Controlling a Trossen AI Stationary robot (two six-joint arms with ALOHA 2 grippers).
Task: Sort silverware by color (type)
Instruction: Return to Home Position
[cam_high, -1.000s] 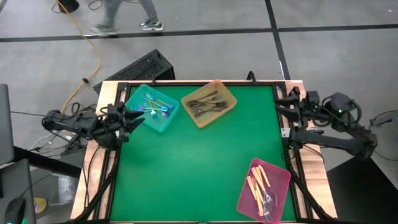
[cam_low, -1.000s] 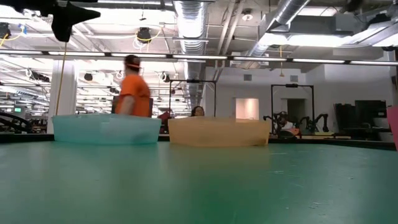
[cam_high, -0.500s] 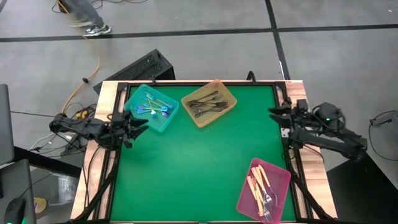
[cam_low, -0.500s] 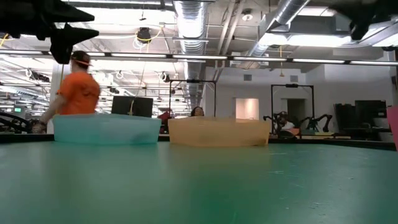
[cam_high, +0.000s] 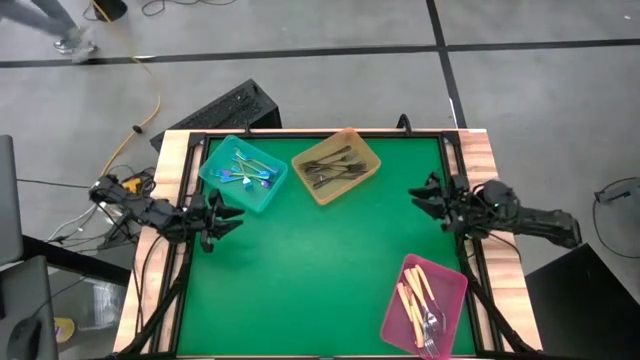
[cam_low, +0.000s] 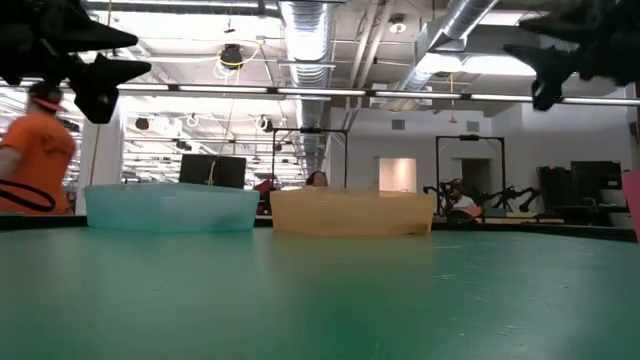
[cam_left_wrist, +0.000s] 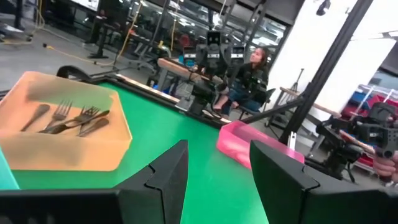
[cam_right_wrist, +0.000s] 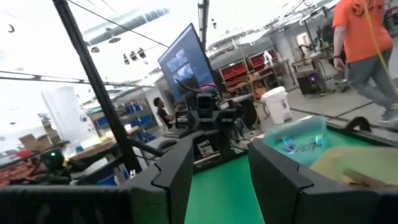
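Note:
The silverware lies in three trays. Iridescent blue pieces (cam_high: 245, 172) fill the teal tray (cam_high: 262, 196) at the far left. Dark grey forks (cam_high: 333, 168) lie in the amber tray (cam_high: 365, 153) beside it. Cream-handled pieces (cam_high: 413, 298) lie in the pink tray (cam_high: 450, 283) at the near right. My left gripper (cam_high: 232, 214) hangs open over the table's left edge, just near of the teal tray, pointing level across the mat. My right gripper (cam_high: 417, 195) hangs open over the right side. Both wrist views show nothing between the fingers (cam_left_wrist: 168, 177) (cam_right_wrist: 177, 168).
The green mat (cam_high: 310, 260) lies bare between the trays. Wooden rails (cam_high: 160, 260) and black frame bars run along the table's sides. A person in an orange shirt (cam_low: 35, 150) walks in the room beyond the far edge.
Both arms have come down. My left gripper has sunk and shifted toward the near edge, beside the teal tray. My right gripper has sunk and moved in over the mat, toward the table's left and near. The finger gaps look the same. The silverware has stayed where it was.

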